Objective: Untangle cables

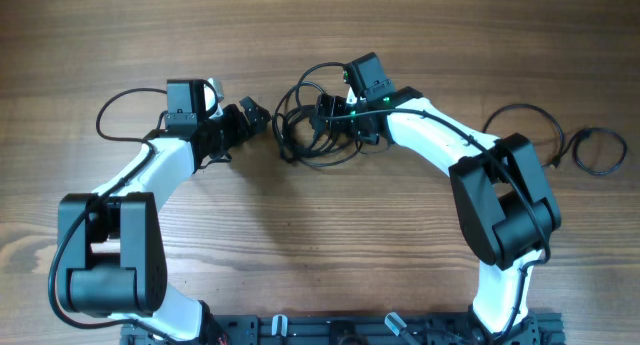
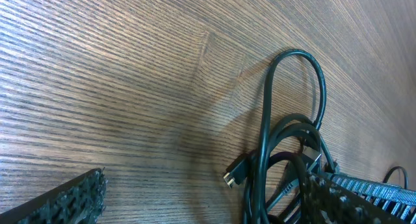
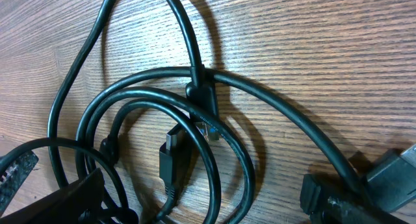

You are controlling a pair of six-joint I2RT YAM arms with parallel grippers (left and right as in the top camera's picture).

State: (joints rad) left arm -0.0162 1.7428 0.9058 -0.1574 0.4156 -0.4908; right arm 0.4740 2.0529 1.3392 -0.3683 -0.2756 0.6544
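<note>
The cables [image 1: 305, 130] lie as a knot of thin black loops at the table's far middle. My left gripper [image 1: 254, 115] stands open just left of the knot. In the left wrist view the left gripper [image 2: 208, 210] has bare wood between its fingers, and the cables [image 2: 268, 130] with a pale-tipped plug [image 2: 234, 174] lie by the right finger [image 2: 354, 197]. My right gripper [image 1: 332, 115] sits over the knot's right side. In the right wrist view the right gripper [image 3: 201, 208] is open and straddles several loops [image 3: 214, 152] and a black plug [image 3: 173, 160], shut on nothing.
A separate coiled black cable [image 1: 598, 150] lies at the far right of the wooden table [image 1: 300, 235]. A thicker arm wire [image 1: 118, 113] loops out to the left of the left wrist. Both arm bases stand at the near edge.
</note>
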